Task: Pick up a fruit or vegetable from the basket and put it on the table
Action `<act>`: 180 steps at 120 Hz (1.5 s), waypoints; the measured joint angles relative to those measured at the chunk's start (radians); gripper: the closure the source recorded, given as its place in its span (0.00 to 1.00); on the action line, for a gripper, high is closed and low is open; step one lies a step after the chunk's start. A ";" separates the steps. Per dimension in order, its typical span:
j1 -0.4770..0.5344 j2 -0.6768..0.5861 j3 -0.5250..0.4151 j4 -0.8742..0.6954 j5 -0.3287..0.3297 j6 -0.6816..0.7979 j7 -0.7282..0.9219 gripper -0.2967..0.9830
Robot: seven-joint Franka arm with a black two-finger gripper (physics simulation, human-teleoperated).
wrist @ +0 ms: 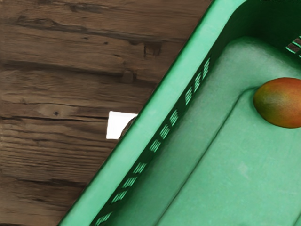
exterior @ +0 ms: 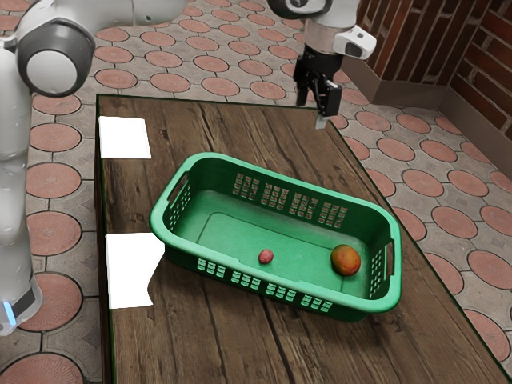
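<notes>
Jaws parted wide, empty. Suggest centring over mango (exterior: 346,260), descending clear of basket (wrist: 153,115) wall, closing evenly across mango's middle.

Inscriptions: none legible. Texts, labels, brands, numbers and signs: none that can be read, in either the exterior view or the wrist view.

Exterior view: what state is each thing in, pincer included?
Green basket: upright, uncovered, holding two fruits.
Larger orange-red fruit: whole, lying inside.
Small reddish fruit: lying inside, apart from the larger.
Pincer: open, raised, holding nothing.
Two white patches: on the table, apart.
</notes>
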State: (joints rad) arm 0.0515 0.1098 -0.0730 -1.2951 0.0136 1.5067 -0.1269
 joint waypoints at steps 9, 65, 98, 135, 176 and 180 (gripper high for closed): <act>-0.001 0.000 0.000 0.001 0.000 -0.001 -0.010 0.24; -0.034 -0.026 -0.162 -0.205 -0.026 0.166 0.062 0.24; -0.022 -0.038 -0.166 -0.412 -0.053 0.427 0.179 0.24; -0.031 -0.005 -0.181 -0.475 -0.043 0.611 0.306 0.24; -0.015 0.043 -0.152 -0.488 -0.036 0.748 0.415 0.24; -0.016 0.044 -0.153 -0.488 -0.036 0.755 0.423 0.24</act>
State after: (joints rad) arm 0.0357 0.1539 -0.2256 -1.7829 -0.0223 2.2620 0.2963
